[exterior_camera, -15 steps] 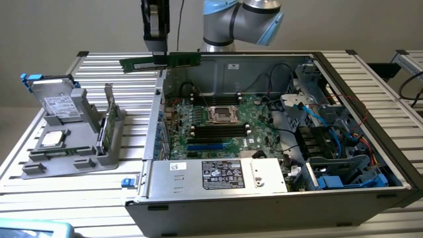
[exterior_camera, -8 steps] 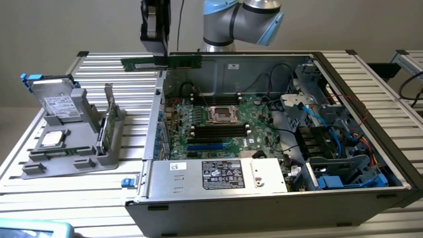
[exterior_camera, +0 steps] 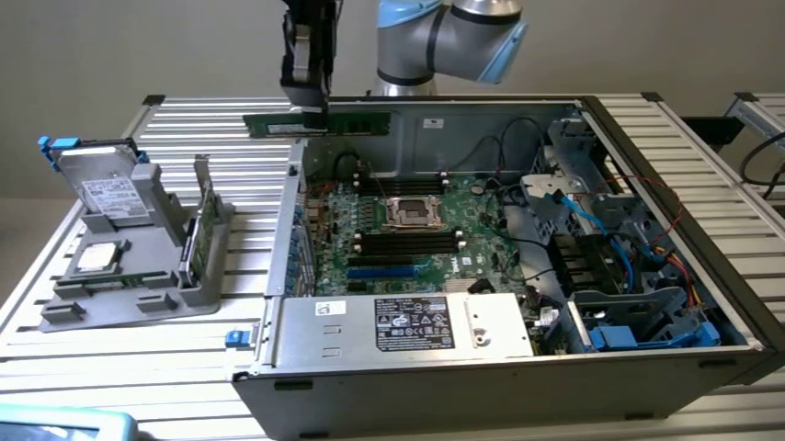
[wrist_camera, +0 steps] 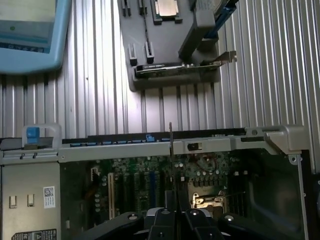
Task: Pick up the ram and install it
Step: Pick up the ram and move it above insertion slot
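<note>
The gripper [exterior_camera: 312, 114], closed narrowly on the ram [exterior_camera: 363, 122], held that green stick level in the air above the open computer case's [exterior_camera: 491, 390] far edge, at the corner toward the exterior view's left, over the motherboard [exterior_camera: 481, 198], while a grey parts holder [exterior_camera: 135, 280] sat on the desk [exterior_camera: 693, 138] beside the case.

A plain, pale beige wall [exterior_camera: 123, 55] stands behind, in soft, even light. The surface [exterior_camera: 73, 340] is built of ribbed silver metal slats, with black caps [exterior_camera: 153, 99] at its far corners. A second slatted bench [exterior_camera: 763, 108] stands beside it at the exterior view's right.
</note>
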Robot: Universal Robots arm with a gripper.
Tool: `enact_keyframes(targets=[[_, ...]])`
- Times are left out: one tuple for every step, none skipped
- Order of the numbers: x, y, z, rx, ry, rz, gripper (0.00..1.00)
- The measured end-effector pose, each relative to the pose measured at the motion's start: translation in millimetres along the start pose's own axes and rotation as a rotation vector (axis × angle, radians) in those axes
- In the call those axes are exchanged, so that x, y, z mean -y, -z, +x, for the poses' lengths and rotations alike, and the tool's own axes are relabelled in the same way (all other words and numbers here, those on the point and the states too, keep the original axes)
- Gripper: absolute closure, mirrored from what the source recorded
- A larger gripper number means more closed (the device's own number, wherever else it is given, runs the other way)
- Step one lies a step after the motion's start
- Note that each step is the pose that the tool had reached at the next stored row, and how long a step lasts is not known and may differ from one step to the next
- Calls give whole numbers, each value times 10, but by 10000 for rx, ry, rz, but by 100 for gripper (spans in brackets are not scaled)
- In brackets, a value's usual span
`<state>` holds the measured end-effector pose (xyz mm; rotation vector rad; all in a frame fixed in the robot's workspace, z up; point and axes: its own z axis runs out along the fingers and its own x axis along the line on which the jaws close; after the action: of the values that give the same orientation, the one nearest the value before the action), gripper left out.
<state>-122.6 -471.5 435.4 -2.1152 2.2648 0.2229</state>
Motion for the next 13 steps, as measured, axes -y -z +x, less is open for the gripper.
enact_keyframes(targets=[[38, -15, -3, 1, -6, 1, 86], [79, -31, -7, 1, -13, 2, 86], [118, -46, -11, 2, -21, 2, 86], [159, -62, -14, 3, -28, 4, 86], [202, -78, -18, 4, -35, 5, 86], [244, -93, -23, 3, -40, 5, 86], [286, -108, -27, 4, -45, 5, 86], [330, -125, -31, 5, -53, 7, 86], [367, -139, -36, 5, -59, 7, 86], [411, -155, -41, 5, -64, 8, 86], [454, -171, -46, 7, -70, 8, 86], [496, -187, -51, 7, -78, 10, 86], [541, -203, -56, 7, -85, 10, 86]])
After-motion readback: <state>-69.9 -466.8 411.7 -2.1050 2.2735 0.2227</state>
